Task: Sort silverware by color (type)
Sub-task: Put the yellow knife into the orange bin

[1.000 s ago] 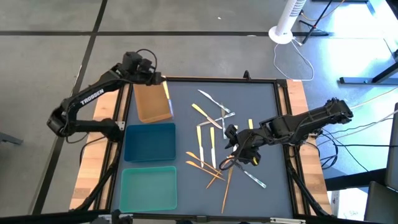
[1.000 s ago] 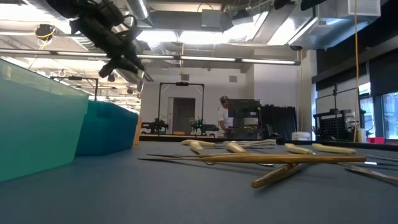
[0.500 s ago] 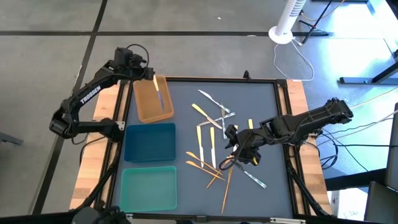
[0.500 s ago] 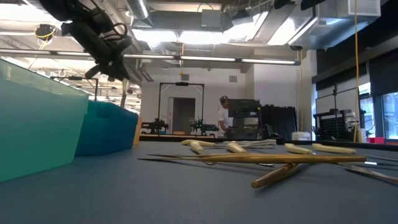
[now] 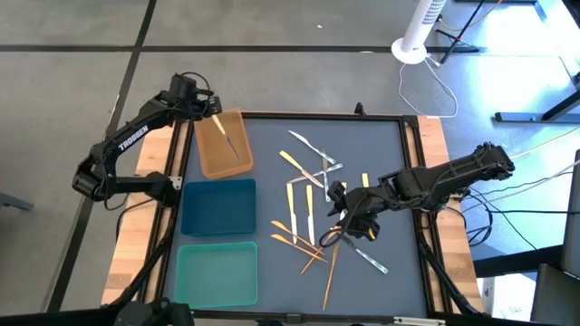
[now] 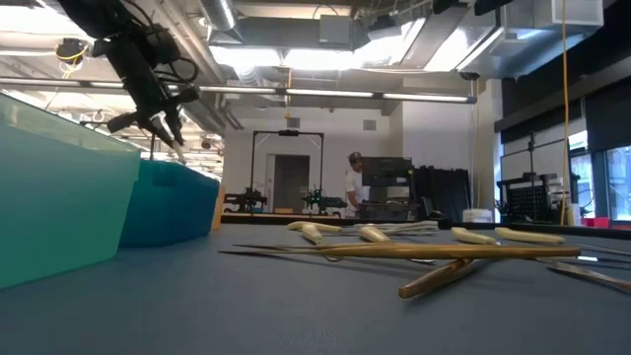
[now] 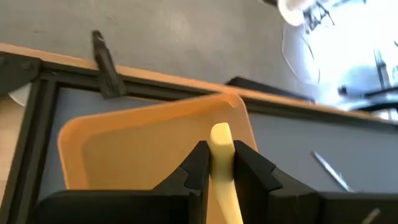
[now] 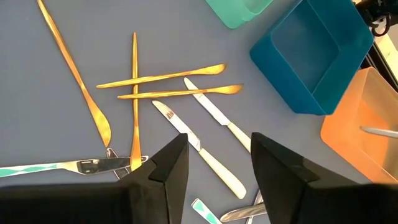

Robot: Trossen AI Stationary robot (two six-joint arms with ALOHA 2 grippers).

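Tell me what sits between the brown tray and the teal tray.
The blue tray sits between the brown tray and the teal tray, all three lined up along the mat's left side. The high view shows it.

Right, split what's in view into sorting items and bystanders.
Job: loose silverware on the mat; yellow-handled knife in left gripper over brown tray; blue tray; teal tray.
Bystanders: white fan stand; floor cables.

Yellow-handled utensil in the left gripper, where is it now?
High view: the yellow-handled utensil hangs from the left gripper over the brown tray at the table's far left corner, beyond the blue tray.
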